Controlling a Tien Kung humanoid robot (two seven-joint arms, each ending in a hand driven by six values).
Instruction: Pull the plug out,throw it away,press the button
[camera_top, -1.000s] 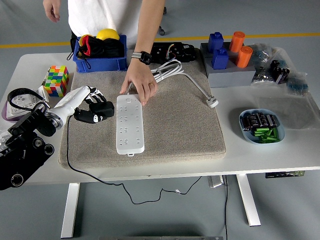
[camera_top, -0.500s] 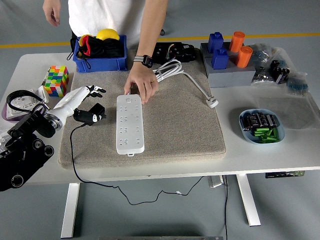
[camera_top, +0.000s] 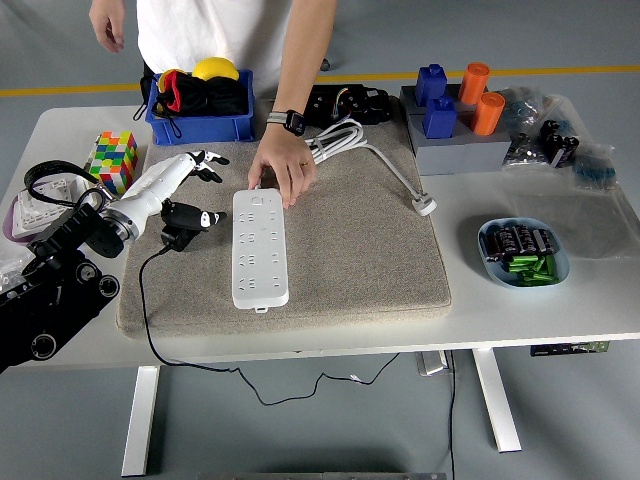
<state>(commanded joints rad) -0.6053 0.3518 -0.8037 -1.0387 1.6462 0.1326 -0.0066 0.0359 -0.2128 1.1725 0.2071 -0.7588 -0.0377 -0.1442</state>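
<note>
A white power strip (camera_top: 260, 248) lies lengthwise on the grey mat (camera_top: 350, 240). A black plug (camera_top: 184, 220) lies on the mat just left of the strip, out of its sockets, and its black cord (camera_top: 143, 300) trails over the table's front edge. My left hand (camera_top: 207, 165) hovers above and behind the plug with fingers partly curled, holding nothing. A person's hand (camera_top: 283, 168) presses on the strip's far end. The strip's white cable (camera_top: 385, 165) runs right to a white plug (camera_top: 425, 205).
A blue bin (camera_top: 200, 105) with dark and yellow items stands at the back left. A colour cube (camera_top: 112, 160) is left of the mat. Blue and orange blocks (camera_top: 455, 100) stand on a grey box at the back right. A blue bowl (camera_top: 523, 252) of batteries is at the right.
My left hand let go of the black plug, opened, and rose toward the table's far side. The plug now lies on the mat. The person's hand stays on the strip.
</note>
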